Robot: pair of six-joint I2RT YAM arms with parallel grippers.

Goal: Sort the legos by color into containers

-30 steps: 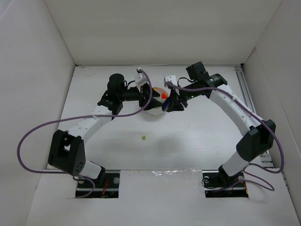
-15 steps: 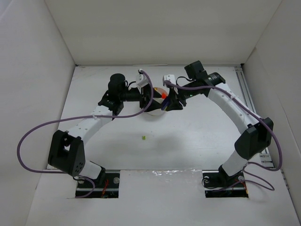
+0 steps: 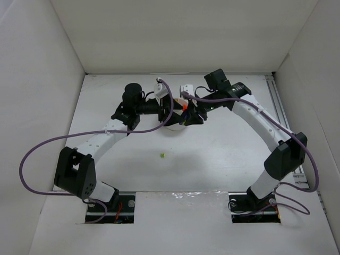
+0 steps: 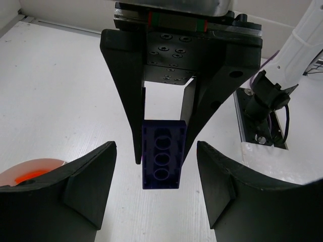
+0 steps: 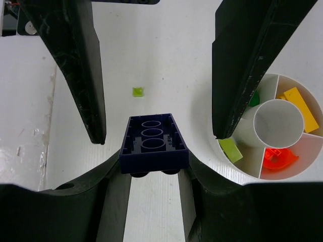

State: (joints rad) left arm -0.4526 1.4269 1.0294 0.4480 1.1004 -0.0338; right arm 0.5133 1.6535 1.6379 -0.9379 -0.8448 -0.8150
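Note:
A dark purple brick (image 5: 154, 146) is pinched between the fingers of my right gripper (image 5: 154, 169), which is shut on it above the table. My left gripper (image 4: 155, 149) faces it, open, one finger (image 4: 75, 186) on each side of the same purple brick (image 4: 161, 154), apart from it. The round white divided dish (image 5: 278, 122) lies beneath the grippers, holding a lime piece (image 5: 231, 149), a yellow brick (image 5: 301, 107) and an orange-red piece (image 5: 276, 157) in separate wedges. In the top view both grippers meet over the dish (image 3: 172, 126) and hide most of it.
A tiny green bit (image 3: 162, 155) lies alone on the white table in front of the dish; it also shows in the right wrist view as the green bit (image 5: 137, 92). White walls enclose the table on three sides. A rail (image 3: 279, 101) runs along the right edge.
The right arm has shifted slightly left with the purple brick, closing on the left gripper, so more of the dish is now covered. The left arm has barely moved.

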